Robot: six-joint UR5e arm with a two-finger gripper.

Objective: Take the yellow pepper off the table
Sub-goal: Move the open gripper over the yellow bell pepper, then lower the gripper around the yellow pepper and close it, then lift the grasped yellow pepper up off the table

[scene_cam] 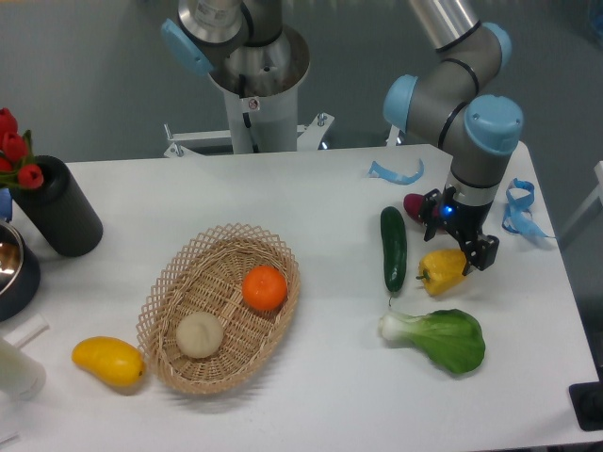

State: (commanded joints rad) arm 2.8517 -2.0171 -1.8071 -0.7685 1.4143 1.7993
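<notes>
The yellow pepper (pixel 440 271) lies on the white table (pixel 330 395) at the right, glossy and lobed, between a cucumber and a bok choy. My gripper (pixel 460 237) hangs just above the pepper's back right part, pointing down. Its two black fingers stand apart, one at the upper left (pixel 431 215) and one at the lower right (pixel 488 252) beside the pepper's right end. The gripper is open and holds nothing. The pepper rests on the table.
A green cucumber (pixel 394 248) lies left of the pepper and a bok choy (pixel 438 337) in front of it. A dark red thing (pixel 414 204) sits partly behind the gripper. A wicker basket (pixel 165 311) holds an orange (pixel 265 287). A mango (pixel 108 363) lies at the front left.
</notes>
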